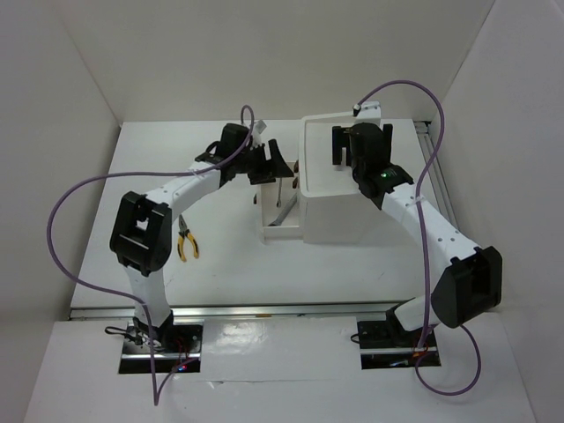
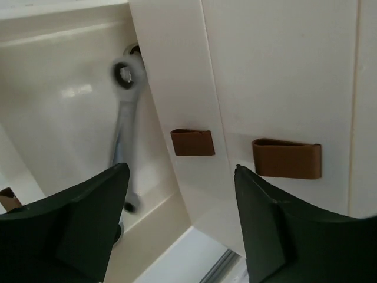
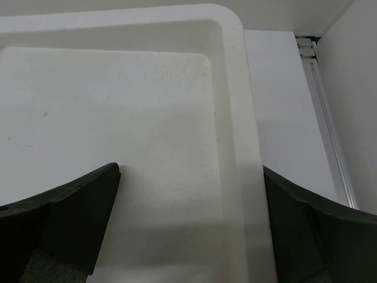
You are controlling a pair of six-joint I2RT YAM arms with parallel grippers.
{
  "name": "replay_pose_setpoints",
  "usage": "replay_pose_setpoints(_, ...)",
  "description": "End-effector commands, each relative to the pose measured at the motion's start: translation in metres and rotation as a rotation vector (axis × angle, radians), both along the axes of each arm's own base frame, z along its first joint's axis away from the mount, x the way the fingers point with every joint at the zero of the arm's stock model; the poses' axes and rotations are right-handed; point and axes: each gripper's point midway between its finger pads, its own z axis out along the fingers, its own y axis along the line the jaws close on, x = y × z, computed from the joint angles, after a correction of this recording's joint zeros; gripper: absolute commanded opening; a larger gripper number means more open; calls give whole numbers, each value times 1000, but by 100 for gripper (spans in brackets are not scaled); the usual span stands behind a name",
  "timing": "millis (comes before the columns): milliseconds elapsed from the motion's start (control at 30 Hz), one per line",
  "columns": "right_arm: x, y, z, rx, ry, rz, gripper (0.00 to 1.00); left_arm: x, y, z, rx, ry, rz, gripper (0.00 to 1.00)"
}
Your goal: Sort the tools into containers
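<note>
White plastic box unit [image 1: 344, 216] on table [image 1: 229, 273], one drawer [image 1: 284, 235] drawn out from its left side.
Shallow rimmed top tray [image 3: 232, 88] beneath right gripper [image 3: 189, 172], fingers spread wide, nothing held. Left gripper [image 2: 179, 177] nearly as wide, empty, above drawer edge. Yellow-and-orange-handled pliers [image 1: 186, 245] flat on table beside left arm, well apart from box unit. Silver wrench [image 2: 126, 118] inside drawer, ring end blurred. Two brown pulls [image 2: 192, 142] on closed fronts.

A robot lab: plain white walls [image 1: 264, 53] enclose a table [image 1: 233, 282] carrying two cabled arms [image 1: 141, 231].
</note>
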Motion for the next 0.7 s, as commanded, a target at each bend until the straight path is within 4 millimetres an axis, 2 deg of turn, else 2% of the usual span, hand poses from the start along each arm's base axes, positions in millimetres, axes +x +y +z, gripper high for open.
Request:
replay_pose_setpoints(0,-64,69,-125,30,455,281,100,10,0,1,10,-18,27,86)
replay_pose_setpoints(33,-64,69,-128,27,464,280,100,12,11,-7,25,-4,56,96)
replay_pose_setpoints(100,-63,67,-128,22,461,273,100,11,27,1,39,-21,89,96)
replay_pose_setpoints(133,-61,68,-128,21,463,273,100,14,46,-8,98,-14,170,96)
replay_pose_setpoints(167,-63,68,-130,18,471,272,100,15,67,-11,135,-9,236,91)
replay_pose_setpoints(200,-63,68,-130,18,472,272,100,9,81,1,170,-30,290,85)
replay_pose_setpoints(233,-62,66,-133,10,477,263,100,11,113,-12,261,-18,426,76)
replay_pose_setpoints(300,-62,66,-133,10,477,263,100,8,134,-12,331,-18,519,52)
replay_pose_setpoints(333,-62,66,-133,17,478,258,100,2,150,-24,403,7,568,35)
replay_pose_setpoints(367,-62,66,-133,17,478,258,100,-1,156,-33,441,32,581,30)
replay_pose_setpoints(433,-62,66,-133,17,478,258,100,-2,156,-44,500,54,599,13)
replay_pose_setpoints(500,-62,66,-133,17,478,258,100,-4,143,-69,534,106,550,6)
replay_pose_setpoints(533,-62,66,-133,17,478,258,100,-5,135,-77,518,131,518,0)
replay_pose_setpoints(567,-62,66,-133,17,478,258,100,-6,121,-94,520,148,478,0)
replay_pose_setpoints(633,-62,66,-129,21,469,259,100,-7,108,-109,526,165,443,0)
replay_pose_setpoints(667,-62,66,-129,21,469,259,100,-7,92,-110,514,162,407,0)
